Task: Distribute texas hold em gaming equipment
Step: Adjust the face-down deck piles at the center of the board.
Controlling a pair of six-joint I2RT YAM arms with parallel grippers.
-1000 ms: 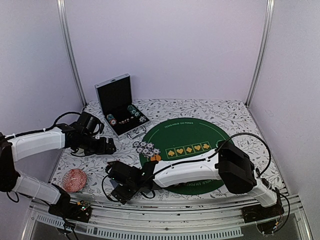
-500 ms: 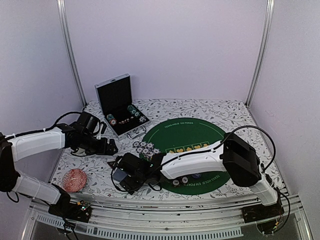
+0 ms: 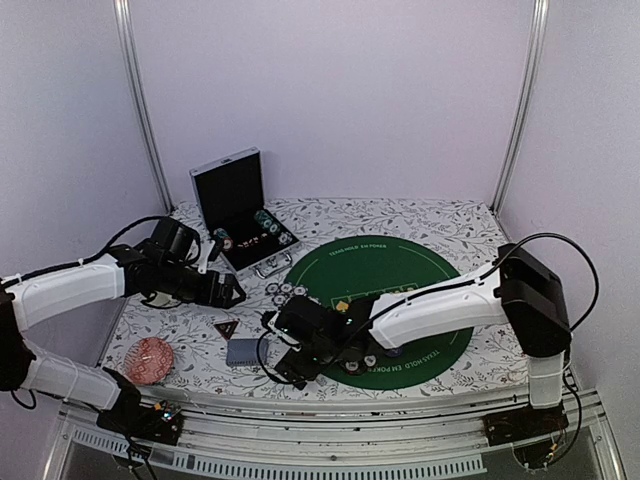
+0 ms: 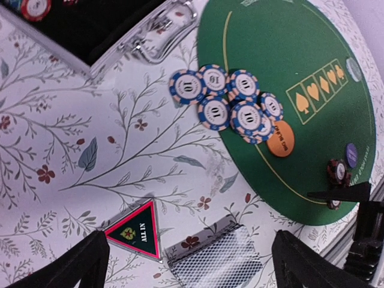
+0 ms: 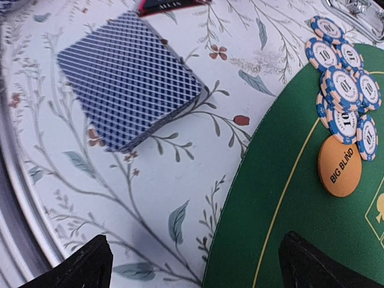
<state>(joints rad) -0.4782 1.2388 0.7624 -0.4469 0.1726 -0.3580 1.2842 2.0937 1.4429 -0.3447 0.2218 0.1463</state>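
Partway through, I'd judge. Some gear is out but little of it looks shared out. The deck of cards (image 5: 129,99) sits as one squared stack, backs up, on the counter (image 3: 440,225) off the green mat (image 3: 400,265), near the front left. No card is dealt anywhere in view. The black triangular marker (image 4: 137,231), reading ALL IN, lies flat just beside the deck, also off the mat. The blue-edged chips (image 4: 231,105) sit in one overlapping cluster straddling the mat's left rim and aren't split into piles. The orange button (image 5: 339,167), reading BIG BLIND, lies on the mat touching that cluster. The purple button (image 4: 351,155) and a few dark chips (image 4: 337,173) lie at the mat's near edge, well apart from the blue cluster. The open case (image 3: 232,195) at back left has more chips inside (image 3: 265,222), so unpacking looks unfinished. The left claw (image 4: 190,240) hangs above the counter with its fingers spread wide and nothing between them; the marker and deck are below it. The right claw (image 5: 195,240) is low beside the deck, also spread and empty. Likely left to do: empty the case, split the chips into shares, deal the cards and place the buttons and marker. The red patterned round thing (image 3: 150,360) at front left isn't part of it.
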